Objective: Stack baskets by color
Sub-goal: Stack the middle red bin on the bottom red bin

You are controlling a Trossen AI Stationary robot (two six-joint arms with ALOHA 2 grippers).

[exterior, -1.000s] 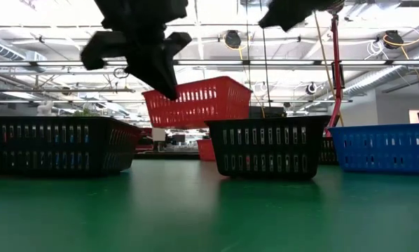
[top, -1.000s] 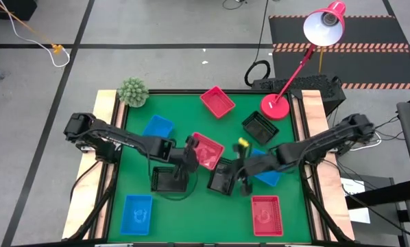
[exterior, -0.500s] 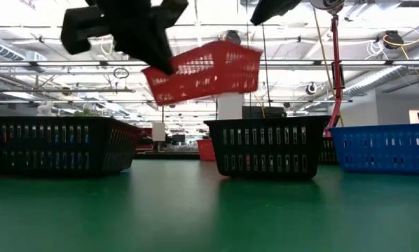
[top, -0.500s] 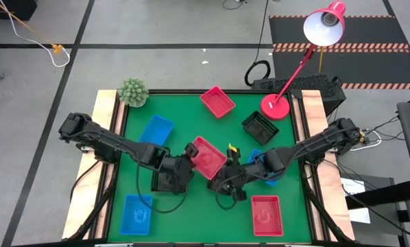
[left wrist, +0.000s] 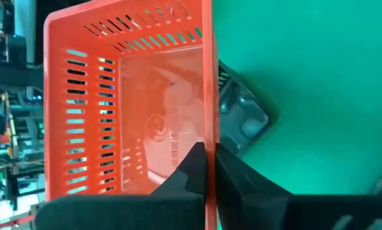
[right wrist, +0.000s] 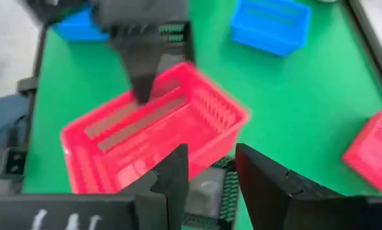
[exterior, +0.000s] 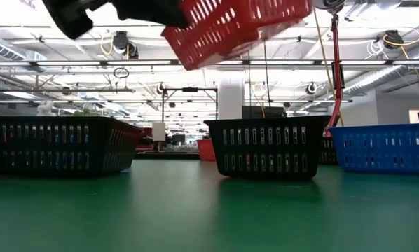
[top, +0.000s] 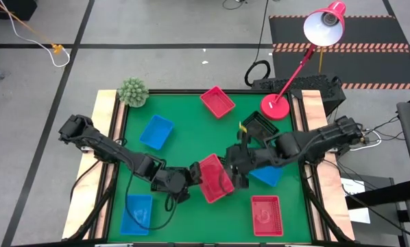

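The red basket (top: pixel 214 178) hangs in the air over the near middle of the green table (top: pixel 184 140), pinched by one long wall in the left gripper (top: pixel 191 175), whose fingers are pressed together on the rim. A second ago it already hung in the air, lower and farther back, beside the black baskets; it has since been lifted and carried toward the table's near edge, tilting as it goes. The right gripper (top: pixel 237 163) has just let go of what it was at and now stands spread and empty just beside the carried basket, above the black one (right wrist: pixel 210 191). Judging by where it is heading, the basket is bound for the red basket (top: pixel 266 215) lying at the near right, so one red pair looks close to done, while a third red basket (top: pixel 217 101) waits at the far edge. The overhead view gives the layout: three blue baskets apart and another black basket (top: pixel 260 126) by the lamp base (top: pixel 275 106). The low view adds the height, the basket (exterior: pixel 237 28) clearly off the mat. The left wrist view shows the pinch itself, a finger (left wrist: pixel 184 179) on each side of the wall (left wrist: pixel 208 96).
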